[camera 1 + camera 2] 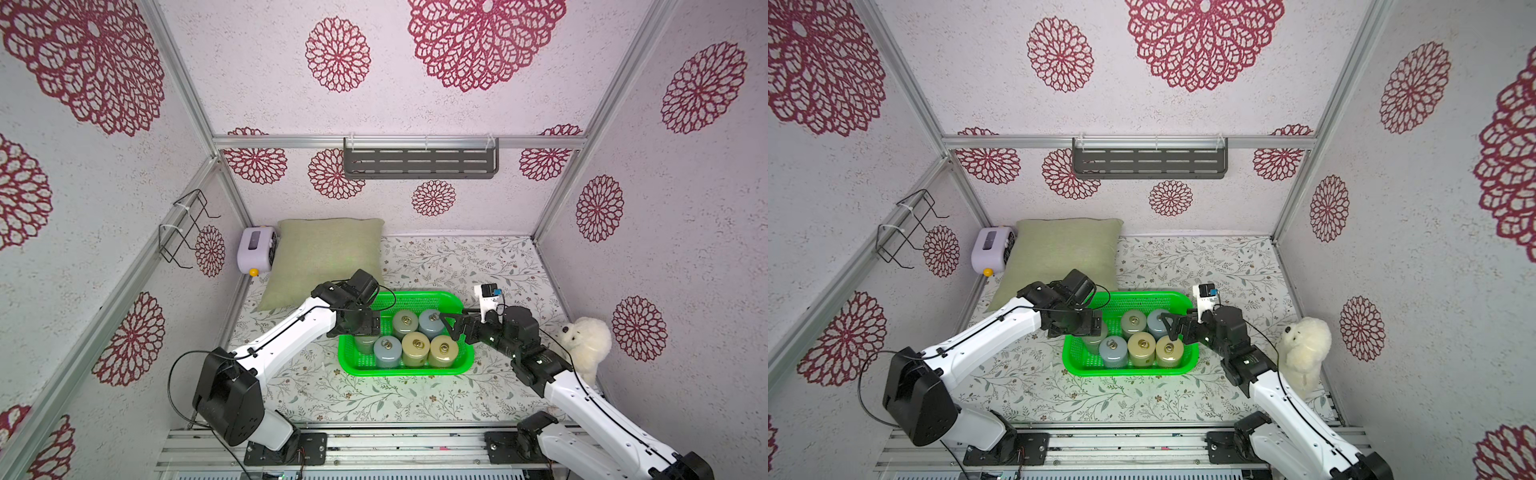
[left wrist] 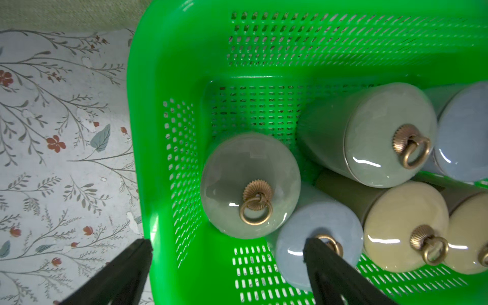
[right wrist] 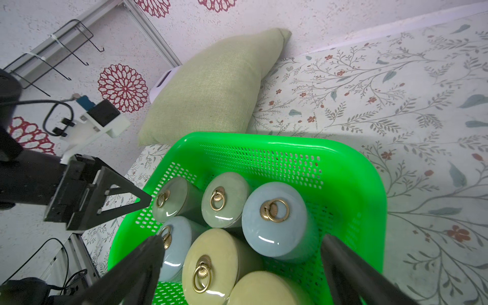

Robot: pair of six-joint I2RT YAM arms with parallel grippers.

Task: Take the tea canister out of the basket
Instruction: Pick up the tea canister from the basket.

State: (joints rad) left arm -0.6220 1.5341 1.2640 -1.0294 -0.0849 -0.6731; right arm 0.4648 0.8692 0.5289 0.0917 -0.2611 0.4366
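The green basket [image 1: 415,294] [image 1: 1142,294] stands mid-table and holds several tea canisters with brass ring lids. Green ones [image 2: 250,184] [image 2: 383,137] and a blue one [image 3: 277,219] stand in the far row. A blue one [image 1: 387,351] and two yellow ones [image 1: 417,347] [image 1: 442,351] stand in the near row. My left gripper [image 2: 227,248] is open above the basket's left wall [image 2: 148,132], one finger outside it and one over a blue lid. My right gripper [image 3: 241,245] [image 1: 449,328] is open above the right end, holding nothing.
A green pillow [image 1: 324,257] and a pale lilac appliance [image 1: 254,249] lie behind the basket at the left. A white plush toy [image 1: 586,345] sits by the right wall beside my right arm. A grey shelf [image 1: 419,160] and a wire rack [image 1: 187,228] hang on the walls.
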